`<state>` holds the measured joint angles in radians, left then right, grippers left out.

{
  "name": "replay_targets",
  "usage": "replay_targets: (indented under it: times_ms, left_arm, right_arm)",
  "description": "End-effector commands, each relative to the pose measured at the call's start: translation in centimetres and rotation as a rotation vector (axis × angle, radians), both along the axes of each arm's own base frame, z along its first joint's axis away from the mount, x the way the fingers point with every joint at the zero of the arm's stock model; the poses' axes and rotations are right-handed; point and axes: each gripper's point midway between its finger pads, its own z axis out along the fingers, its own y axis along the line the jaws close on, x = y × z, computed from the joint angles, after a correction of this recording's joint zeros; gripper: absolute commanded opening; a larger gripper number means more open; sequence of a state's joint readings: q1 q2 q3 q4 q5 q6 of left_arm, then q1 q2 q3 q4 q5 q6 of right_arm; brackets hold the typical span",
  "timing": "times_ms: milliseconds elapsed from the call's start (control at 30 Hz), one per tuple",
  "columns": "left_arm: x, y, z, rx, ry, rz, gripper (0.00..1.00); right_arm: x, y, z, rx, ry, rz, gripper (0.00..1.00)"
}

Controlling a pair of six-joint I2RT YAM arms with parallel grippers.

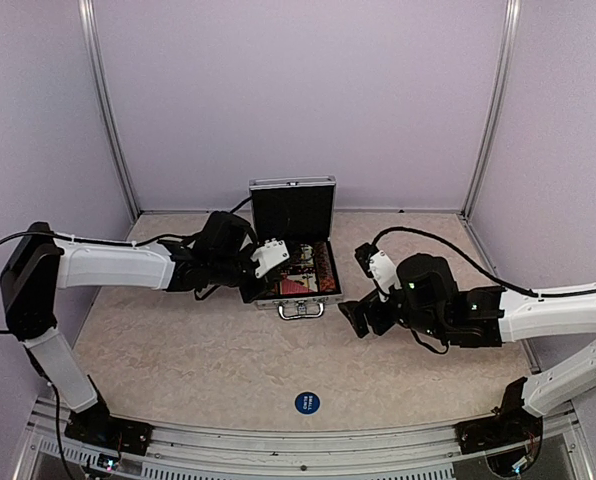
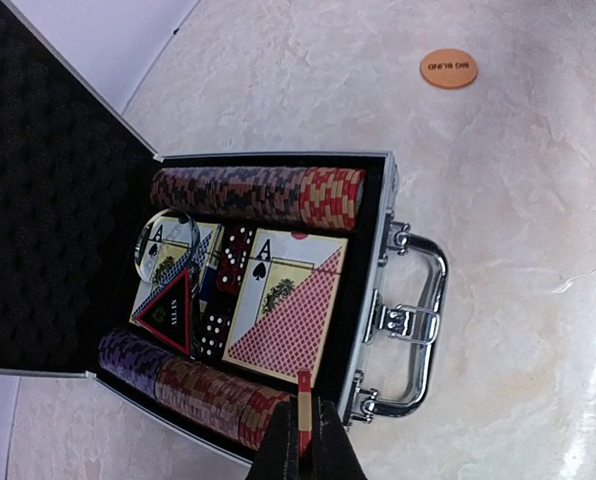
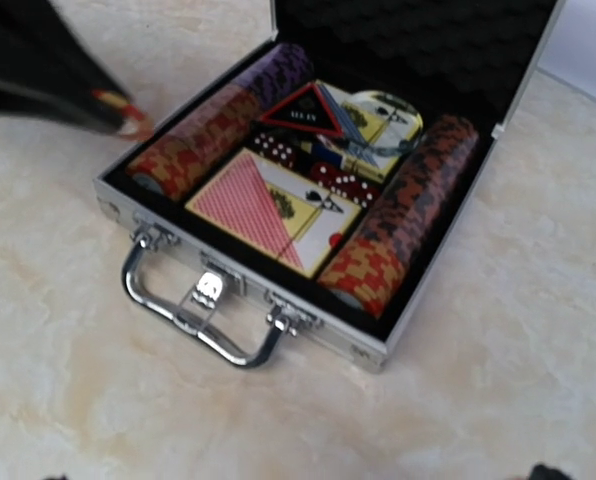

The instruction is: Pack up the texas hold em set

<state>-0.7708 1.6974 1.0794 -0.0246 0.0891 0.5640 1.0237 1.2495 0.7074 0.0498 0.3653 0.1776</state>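
The open aluminium case (image 1: 293,212) sits in the middle of the bench (image 1: 178,360) with its handle on the near side. Our left gripper (image 2: 300,448), pinched shut on a single red chip (image 2: 304,405) held on edge, hangs just above the near end of the chip row (image 2: 188,385) along the case's left wall. That row runs near to far, so we judge the chip must drop in parallel to its neighbours, at the handle end. Our right gripper (image 1: 355,320) sits spread wide and empty just right of the case.
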Motion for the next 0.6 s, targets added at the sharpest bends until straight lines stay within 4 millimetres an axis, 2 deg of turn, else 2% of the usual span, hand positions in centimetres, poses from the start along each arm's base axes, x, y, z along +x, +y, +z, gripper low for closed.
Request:
replay_targets:
  times_ms: [0, 33, 167, 400, 567]
  left_arm:
    - [1.6, 0.3, -2.2, 0.111, 0.015, -0.048, 0.0]
    - [1.8, 0.4, -3.2, 0.136, 0.028, -0.054, 0.0]
    - [2.2, 0.6, -4.8, 0.162, 0.063, -0.08, 0.0]
    - [1.6, 1.0, -5.0, 0.149, 0.096, -0.105, 0.0]
    - [1.9, 1.4, -5.7, 0.168, 0.1, -0.085, 0.0]
  right_arm:
    - [0.1, -1.2, -0.6, -0.004, 0.019, -0.035, 1.0]
    - [0.0, -1.2, -0.6, -0.004, 0.018, -0.035, 1.0]
    - [0.1, -1.4, -0.7, -0.01, 0.018, -0.039, 1.0]
    - [0.1, -1.7, -1.0, -0.012, 0.016, -0.044, 1.0]
    - [0.3, -1.5, -1.1, -0.013, 0.02, -0.04, 1.0]
